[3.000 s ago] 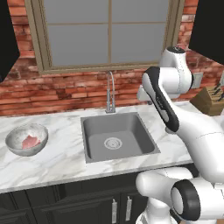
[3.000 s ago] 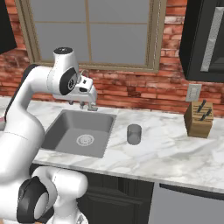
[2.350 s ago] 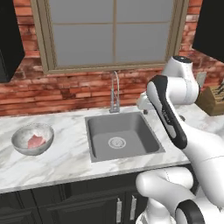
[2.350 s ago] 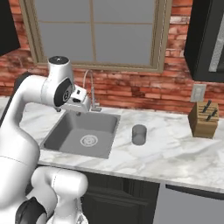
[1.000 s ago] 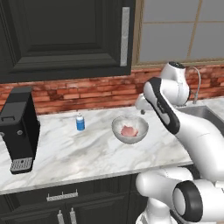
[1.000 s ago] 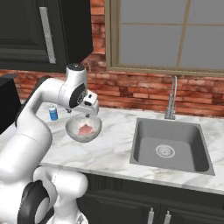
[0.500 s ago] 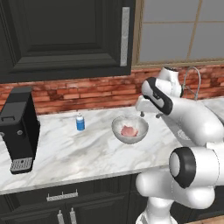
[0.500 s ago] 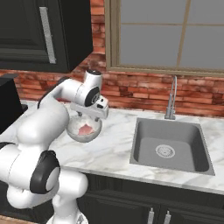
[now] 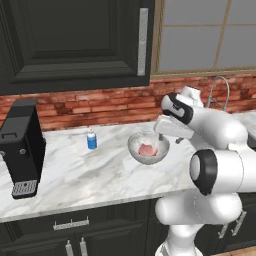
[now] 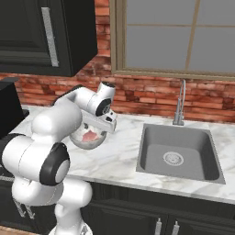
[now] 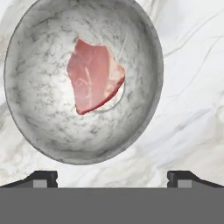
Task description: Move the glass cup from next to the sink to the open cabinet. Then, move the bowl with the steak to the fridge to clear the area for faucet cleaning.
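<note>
I judge that I am on the second part of the job, the bowl with the steak. My end effector (image 11: 112, 177) hangs above the round whitish translucent bowl (image 11: 52, 127), its two dark fingertips (image 11: 43, 177) spread wide with nothing between them. The bowl sits on the white marbled tabletop (image 9: 90, 175), and the small pink-red slab of raw steak (image 11: 94, 74) lies flat in its middle. In the hand view the near rim of the bowl falls between my fingertips but closer to one of them, so I am off centre.

As I see it, the next move calls for coming down so that one finger goes inside the wall and the other outside, then closing on the rim. A thin curved wall may slip or tip the bowl, so the lift should stay level to keep the meat in.

Around me: a small blue can with a white cap (image 9: 91, 140) stands near the bowl, apart from it, and a black coffee machine (image 9: 22, 147) stands further along. The square matte grey sink (image 10: 176, 153) and slim silver gooseneck faucet (image 10: 180, 105) lie to the other side. Nothing stands between me and the bowl.
</note>
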Robot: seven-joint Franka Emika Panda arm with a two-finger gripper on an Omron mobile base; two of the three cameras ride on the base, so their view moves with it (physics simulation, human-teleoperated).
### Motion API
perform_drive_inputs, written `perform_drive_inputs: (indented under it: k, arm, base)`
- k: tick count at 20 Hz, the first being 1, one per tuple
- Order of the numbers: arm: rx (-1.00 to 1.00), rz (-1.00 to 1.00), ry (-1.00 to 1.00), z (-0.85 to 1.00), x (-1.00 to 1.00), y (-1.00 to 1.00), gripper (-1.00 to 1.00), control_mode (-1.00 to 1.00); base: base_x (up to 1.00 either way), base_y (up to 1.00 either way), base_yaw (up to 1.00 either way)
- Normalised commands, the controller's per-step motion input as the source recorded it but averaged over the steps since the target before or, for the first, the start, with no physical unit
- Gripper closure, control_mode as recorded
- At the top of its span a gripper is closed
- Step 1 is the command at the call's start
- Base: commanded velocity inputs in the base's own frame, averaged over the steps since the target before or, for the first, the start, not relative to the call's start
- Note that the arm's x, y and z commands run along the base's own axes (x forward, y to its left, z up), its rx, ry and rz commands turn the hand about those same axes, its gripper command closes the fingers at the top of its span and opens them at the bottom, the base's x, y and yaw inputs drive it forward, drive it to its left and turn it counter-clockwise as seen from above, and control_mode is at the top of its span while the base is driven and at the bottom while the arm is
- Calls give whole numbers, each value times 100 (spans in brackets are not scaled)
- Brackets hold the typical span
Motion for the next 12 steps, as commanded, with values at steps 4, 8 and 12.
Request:
perform_drive_inputs:
  k: [4,8,12]
  arm:
    - [0,0,8,-36,7,0,-100,-100]
    - [0,0,1,-26,12,-1,-100,-100]
    - [0,-1,0,-19,16,-22,-100,-100]
  base:
    - [0,0,0]
    - [0,0,0]
    - [0,0,0]
